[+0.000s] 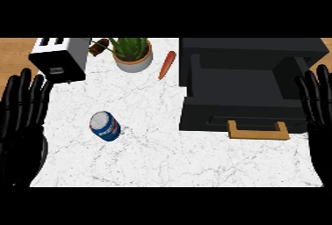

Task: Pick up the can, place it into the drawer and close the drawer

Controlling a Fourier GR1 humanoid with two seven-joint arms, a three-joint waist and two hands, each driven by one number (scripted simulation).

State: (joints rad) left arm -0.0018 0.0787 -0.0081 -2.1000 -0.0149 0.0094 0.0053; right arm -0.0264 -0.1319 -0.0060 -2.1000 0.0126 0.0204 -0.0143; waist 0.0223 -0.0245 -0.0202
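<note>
The fingers (pixel 26 94) of the left hand (pixel 19 127) are straight and spread, pointing up along the left edge of the frame and holding nothing. The right hand (pixel 318 103) rests the same way at the right edge, its fingers straight and apart. The can (pixel 104 126) sits on the white marbled worktop (pixel 162 154) left of centre, well apart from both hands, leaning with its silver top toward the upper left. The step in hand looks like the pick-up. The left hand is nearer, so it should come in from the side, curl round the can's middle and lift before crossing to the dark drawer (pixel 240 83). The drawer appears open at the right, with its wooden handle (pixel 258 131) at its lower edge. The can's label is blue with red and white marks; no writing can be read
</note>
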